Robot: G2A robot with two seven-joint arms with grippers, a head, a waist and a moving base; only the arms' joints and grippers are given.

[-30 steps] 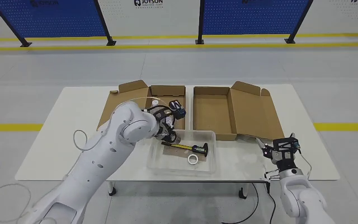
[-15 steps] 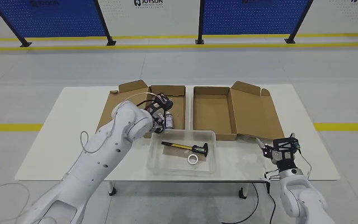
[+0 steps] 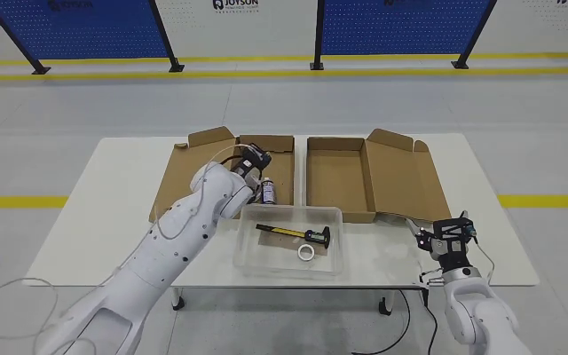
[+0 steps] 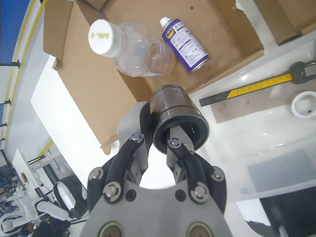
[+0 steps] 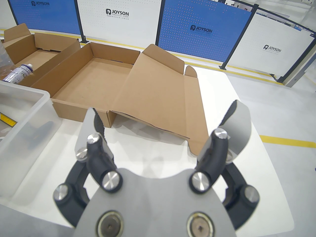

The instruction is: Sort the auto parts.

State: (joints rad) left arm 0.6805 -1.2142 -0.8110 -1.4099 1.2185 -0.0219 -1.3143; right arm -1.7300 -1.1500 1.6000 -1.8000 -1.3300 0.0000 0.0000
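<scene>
left tool [image 4: 160, 129] swung over the cardboard box [image 4: 138, 6], clamping a dark ringed steel sleeve [image 4: 172, 104], right tool [image 5: 165, 119] agape

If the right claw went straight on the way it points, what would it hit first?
Hard to say: the folded-out flap of the right cardboard box lies just ahead of the open right gripper, but the gripper's height above it is unclear.

Behind the table [image 5: 148, 136], each fence panel [image 5: 117, 13] carries a logo and one word in capitals. On the table, the can [image 4: 185, 46] has a dense printed label too small to read, the bottle's cap [image 4: 102, 36] a yellow mark, and the caliper [image 4: 259, 85] a yellow scale with illegible numbers.
</scene>
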